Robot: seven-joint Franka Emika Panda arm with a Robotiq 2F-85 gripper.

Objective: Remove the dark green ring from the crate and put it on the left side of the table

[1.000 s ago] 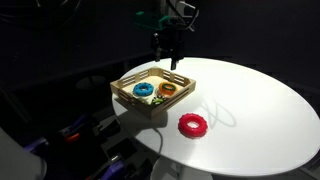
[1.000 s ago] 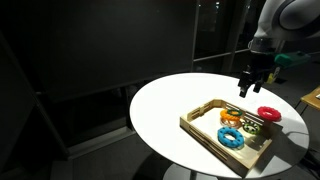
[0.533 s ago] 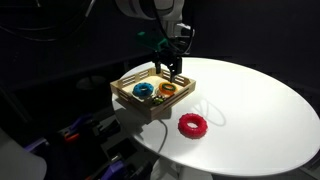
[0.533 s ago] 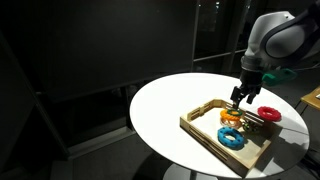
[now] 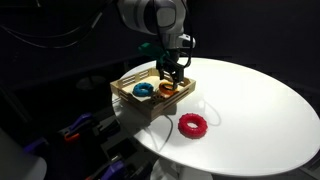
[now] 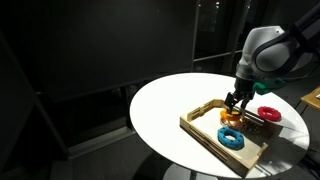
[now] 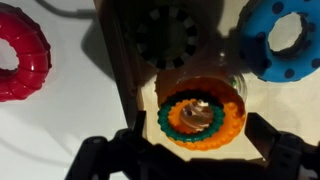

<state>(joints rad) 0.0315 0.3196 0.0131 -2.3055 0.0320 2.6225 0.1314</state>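
The round white table fills both exterior views. The arm bends down over the crate, which sits near the table's edge.

The gripper hangs low inside the crate, close to a side wall. In the wrist view its jaws are spread wide. One finger stands on each side of an orange ring without pinching it. A dark green ring lies on top of that ring.

The black and white ring lies flat on the crate floor, in shadow, just beyond the orange ring and next to the crate's side wall. Its hole faces straight up. Being round, it has no long axis and points no particular way. In the second exterior view it can be made out as a dark ring.

A blue ring lies flat in another part of the crate. A red ring rests on the bare table just outside the crate.
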